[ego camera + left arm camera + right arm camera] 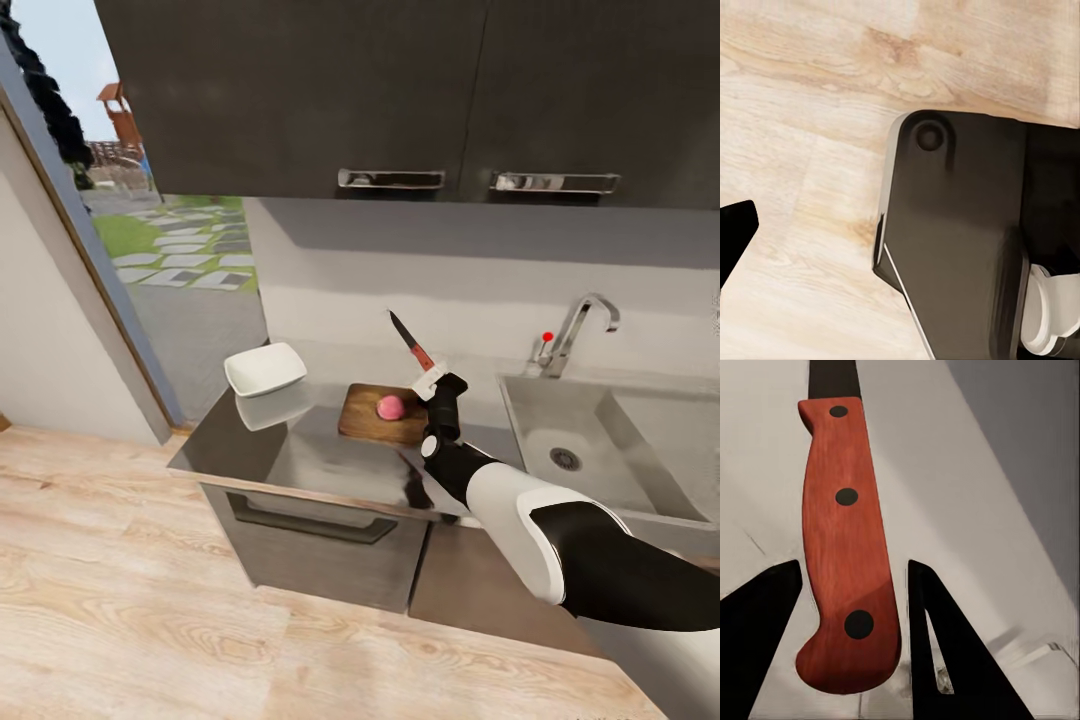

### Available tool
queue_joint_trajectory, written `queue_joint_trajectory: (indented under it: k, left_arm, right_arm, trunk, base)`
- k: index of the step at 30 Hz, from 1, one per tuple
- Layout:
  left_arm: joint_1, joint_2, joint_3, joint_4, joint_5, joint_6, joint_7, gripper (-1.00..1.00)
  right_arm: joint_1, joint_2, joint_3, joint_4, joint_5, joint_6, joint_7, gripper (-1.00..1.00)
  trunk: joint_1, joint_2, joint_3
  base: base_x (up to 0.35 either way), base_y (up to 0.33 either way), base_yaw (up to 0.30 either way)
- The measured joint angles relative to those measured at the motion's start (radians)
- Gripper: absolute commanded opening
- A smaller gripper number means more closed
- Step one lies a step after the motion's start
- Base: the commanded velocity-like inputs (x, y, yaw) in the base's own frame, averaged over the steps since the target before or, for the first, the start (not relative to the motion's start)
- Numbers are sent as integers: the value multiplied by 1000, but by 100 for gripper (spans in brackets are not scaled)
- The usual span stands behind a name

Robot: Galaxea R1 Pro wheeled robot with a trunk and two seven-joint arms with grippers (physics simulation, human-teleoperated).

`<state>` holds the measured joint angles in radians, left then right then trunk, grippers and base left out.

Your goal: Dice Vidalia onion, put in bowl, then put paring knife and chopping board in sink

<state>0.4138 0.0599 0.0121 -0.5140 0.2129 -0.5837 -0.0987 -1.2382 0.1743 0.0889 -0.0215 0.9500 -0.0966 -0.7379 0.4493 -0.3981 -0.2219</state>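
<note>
One step looked done: the onion (pixel 390 406) sat whole on the board (pixel 362 420); the right gripper (pixel 432 381) held the knife (pixel 410 346) above it, dicing pending.

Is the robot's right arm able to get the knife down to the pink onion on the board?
Probably yes: the right tool holds the knife just above the onion, with nothing between.

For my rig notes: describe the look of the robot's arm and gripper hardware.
The right arm has a glossy white shell over a black sleeve, then black rounded segments with a white ring joint. The right gripper looks black with a small white part in the head view; its jaws look black and wedge-shaped in the right wrist view.
</note>
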Motion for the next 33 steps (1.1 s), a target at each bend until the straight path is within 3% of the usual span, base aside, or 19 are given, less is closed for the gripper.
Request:
queue_joint_trajectory:
  k: [12,29,32,33]
  left_arm:
    - [0,0,0,8,0,0,0,100]
    - [0,0,-1,13,-1,-1,0,100]
    - [0,0,-1,14,-1,-1,0,100]
    - [0,0,-1,14,-1,-1,0,100]
  right_arm:
    - [22,0,0,1,0,1,1,-100]
    - [67,0,0,3,4,15,13,-100]
    - [71,0,0,3,4,23,26,-100]
    - [73,0,-1,2,4,45,62,-100]
  trunk:
    - [0,0,17]
    - [0,0,19]
    - [0,0,19]
    - [0,0,19]
  base:
    - [0,0,-128]
    - [78,44,-7]
    - [3,1,0]
    - [0,0,0]
